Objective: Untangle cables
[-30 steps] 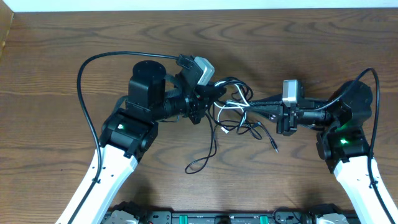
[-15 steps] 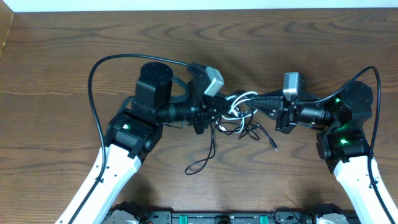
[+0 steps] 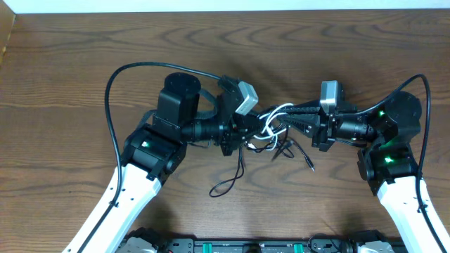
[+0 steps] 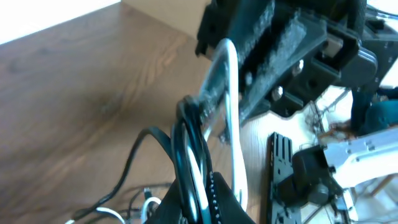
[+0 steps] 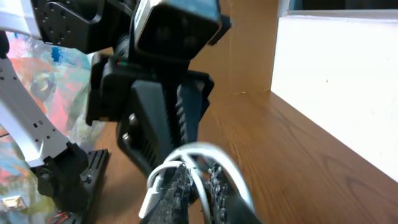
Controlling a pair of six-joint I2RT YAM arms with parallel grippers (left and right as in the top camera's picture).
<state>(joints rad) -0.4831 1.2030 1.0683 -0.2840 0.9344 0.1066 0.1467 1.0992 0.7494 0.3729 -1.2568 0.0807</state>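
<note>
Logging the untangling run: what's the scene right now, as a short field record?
surface: brown wooden table
cables: tangle of thin black and white cables, bunched between both arms, one black tail trailing on table
left tool: shut on the tangle
right tool: fingers astride the white cable loop; grip unclear

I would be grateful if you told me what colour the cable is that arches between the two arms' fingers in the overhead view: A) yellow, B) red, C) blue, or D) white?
D: a white cable loops from the left fingers across to the right fingers, standing out among the black cables above the wooden table.
</note>
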